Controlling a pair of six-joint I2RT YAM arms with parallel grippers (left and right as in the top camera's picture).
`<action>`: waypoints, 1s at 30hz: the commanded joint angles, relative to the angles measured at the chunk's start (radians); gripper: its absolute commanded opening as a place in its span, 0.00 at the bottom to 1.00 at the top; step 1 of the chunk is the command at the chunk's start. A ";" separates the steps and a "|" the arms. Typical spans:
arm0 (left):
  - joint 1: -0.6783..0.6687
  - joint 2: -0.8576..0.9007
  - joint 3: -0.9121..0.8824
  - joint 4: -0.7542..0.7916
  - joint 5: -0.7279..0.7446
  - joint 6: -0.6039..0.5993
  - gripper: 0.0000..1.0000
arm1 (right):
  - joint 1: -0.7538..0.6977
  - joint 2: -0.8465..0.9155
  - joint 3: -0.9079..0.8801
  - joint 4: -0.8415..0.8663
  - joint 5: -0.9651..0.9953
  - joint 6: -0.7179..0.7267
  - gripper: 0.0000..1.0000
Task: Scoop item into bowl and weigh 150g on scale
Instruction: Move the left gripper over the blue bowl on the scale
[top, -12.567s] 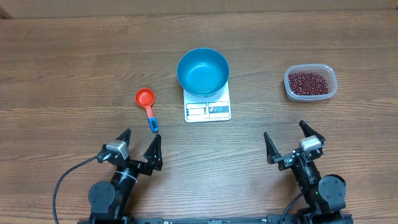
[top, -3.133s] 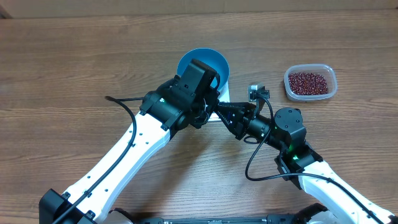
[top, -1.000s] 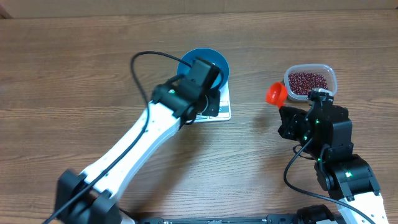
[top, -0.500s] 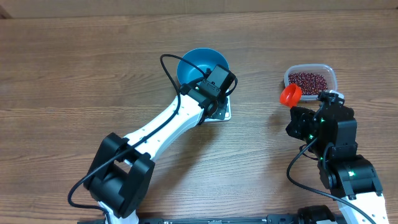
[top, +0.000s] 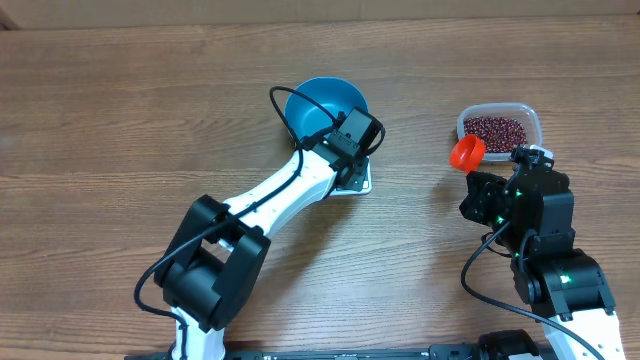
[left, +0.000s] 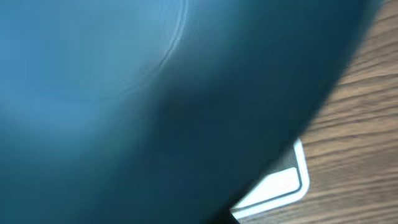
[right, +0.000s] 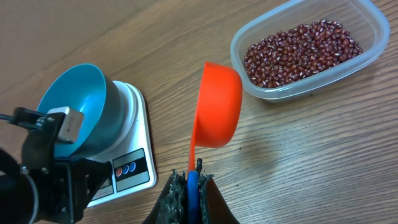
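Eight entries, largest first

1. Table (top: 120, 90), wood grain: carrying everything below
2. Left gripper (top: 352, 140): reaching across to the near right side of the bowl, above the scale; its jaws are sitting fully closed with nothing showing between them, and whether they are pressing on the bowl's wall cannot be told
3. Right gripper (right: 189, 179): clamping fully shut on the blue handle end of the red scoop, well to the right of the scale
4. Bowl (top: 320, 105), bright blue: sitting on the scale, with no beans showing inside
5. Clear tub (right: 280, 92): lying at the far right, well apart from the bowl
6. Scale (right: 134, 168), white: lying under the bowl, label panels facing the robot
7. Red scoop (right: 217, 106): its long axis is running straight out from the right gripper; the cup is tipping onto its side, mouth seemingly facing left toward the bowl, rounded back just beside the tub's near left corner
8. Beans (right: 298, 50), dark red: heaping in the tub, ahead and to the right of the cup; the right arm is by far the nearer, so the coming dip is likely calling for a swing right and a turn of the mouth toward the heap
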 joint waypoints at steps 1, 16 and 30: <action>-0.003 0.020 -0.011 0.011 -0.023 0.024 0.04 | -0.004 -0.002 0.029 0.005 0.017 -0.007 0.04; 0.000 0.050 -0.011 0.021 -0.023 0.038 0.04 | -0.004 -0.002 0.029 0.004 0.016 -0.007 0.04; 0.000 0.053 -0.016 0.035 -0.023 0.038 0.04 | -0.004 -0.002 0.029 0.004 0.016 -0.007 0.04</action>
